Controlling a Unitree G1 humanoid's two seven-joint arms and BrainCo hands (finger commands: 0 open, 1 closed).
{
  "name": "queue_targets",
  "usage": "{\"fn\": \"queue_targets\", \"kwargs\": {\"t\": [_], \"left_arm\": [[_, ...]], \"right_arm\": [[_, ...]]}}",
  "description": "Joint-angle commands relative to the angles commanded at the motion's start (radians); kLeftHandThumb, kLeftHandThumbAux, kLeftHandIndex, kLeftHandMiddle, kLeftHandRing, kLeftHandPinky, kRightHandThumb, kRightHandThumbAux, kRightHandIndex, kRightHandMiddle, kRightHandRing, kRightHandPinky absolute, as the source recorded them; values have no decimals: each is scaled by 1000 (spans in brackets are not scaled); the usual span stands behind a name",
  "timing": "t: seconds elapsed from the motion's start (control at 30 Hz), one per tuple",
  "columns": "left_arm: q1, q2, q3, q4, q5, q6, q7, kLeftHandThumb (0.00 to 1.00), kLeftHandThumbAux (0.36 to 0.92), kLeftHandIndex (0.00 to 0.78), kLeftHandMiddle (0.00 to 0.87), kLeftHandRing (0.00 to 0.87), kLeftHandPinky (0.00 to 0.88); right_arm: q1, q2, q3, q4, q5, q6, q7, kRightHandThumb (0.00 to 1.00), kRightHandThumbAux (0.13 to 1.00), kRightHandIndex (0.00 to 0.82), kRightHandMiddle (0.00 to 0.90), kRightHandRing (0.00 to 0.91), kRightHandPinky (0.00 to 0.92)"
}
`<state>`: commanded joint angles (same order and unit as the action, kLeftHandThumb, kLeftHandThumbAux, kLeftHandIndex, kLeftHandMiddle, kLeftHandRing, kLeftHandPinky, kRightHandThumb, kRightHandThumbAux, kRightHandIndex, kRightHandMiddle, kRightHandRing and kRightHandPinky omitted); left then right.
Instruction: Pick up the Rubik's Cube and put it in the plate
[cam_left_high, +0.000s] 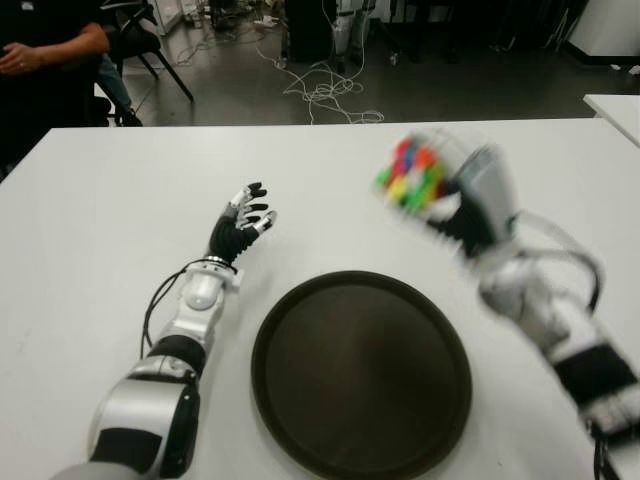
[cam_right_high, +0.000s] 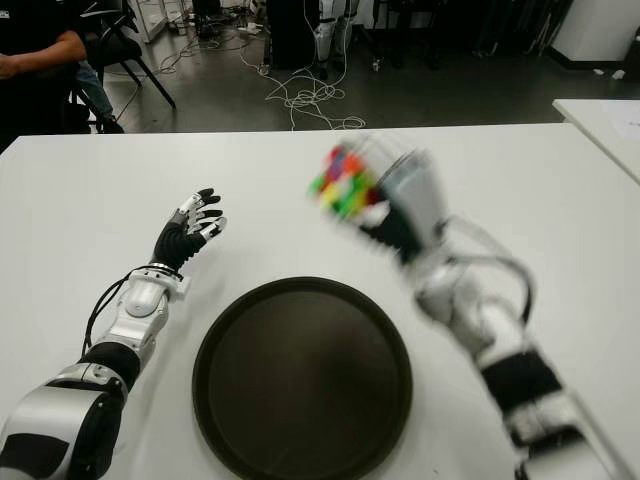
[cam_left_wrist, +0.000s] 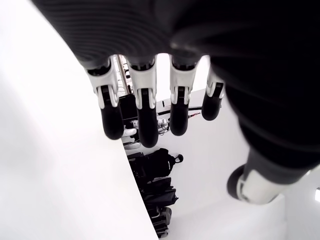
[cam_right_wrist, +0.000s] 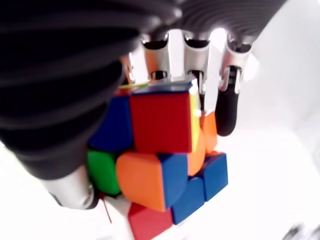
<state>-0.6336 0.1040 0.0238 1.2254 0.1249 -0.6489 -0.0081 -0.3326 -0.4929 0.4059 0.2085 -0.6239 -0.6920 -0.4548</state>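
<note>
Multicoloured Rubik's Cube (cam_right_wrist: 160, 155) sits clamped in the right hand (cam_left_high: 470, 200), fingers (cam_right_wrist: 227, 107) wrapped over its far side and the thumb pressing the near side — red, orange, blue and green tiles show in the right wrist view. Cube and hand are held up off the white table (cam_left_high: 90, 230), on the right of the scene, just beyond the far-right rim of the plate (cam_left_high: 290, 300); both are motion-blurred in the eye views, so the exact height above the table is hard to judge. Plate is dark brown, round, with a raised rim, and lies on the near middle of the table between the two arms. Left hand (cam_left_high: 243, 222) shows to the left of the plate, just past its far-left edge, with the forearm running back toward the near-left corner; its fingers (cam_left_wrist: 145, 120) are extended and slightly spread, holding nothing — contact with the table cannot be told. At the far-left corner, beyond the table edge, a seated person's arm (cam_left_high: 55, 48) in a dark sleeve is visible. Loose white cables (cam_left_high: 320, 95) lie on the grey floor beyond the far edge of the table.
</note>
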Motion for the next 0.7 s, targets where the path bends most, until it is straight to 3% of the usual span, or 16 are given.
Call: {"fn": "queue_targets", "kwargs": {"t": [0.07,0.17,0.3,0.47,0.7], "left_arm": [[0,0,-1,0,2,-1,1,89,636,118,172,189,204],[0,2,-3,-2,4,-2,1,87,637,124,177,195,201],[1,0,-3,-3,4,-2,5,88,641,128,182,200,208],[2,-3,-1,-4,0,-3,7,95,647,126,179,196,211],[2,-5,2,-5,-4,-5,8,103,647,130,177,197,210]], "right_arm": [[-12,-30,21,1,79,-45,133,695,732,425,671,700,719],[-60,-95,91,21,299,-108,411,693,734,424,674,700,716],[-84,-126,127,13,497,-69,660,693,734,426,684,704,711],[-85,-127,132,-3,650,4,856,694,733,428,695,708,708],[-74,-94,99,-4,705,68,980,695,732,428,697,707,703]]}}
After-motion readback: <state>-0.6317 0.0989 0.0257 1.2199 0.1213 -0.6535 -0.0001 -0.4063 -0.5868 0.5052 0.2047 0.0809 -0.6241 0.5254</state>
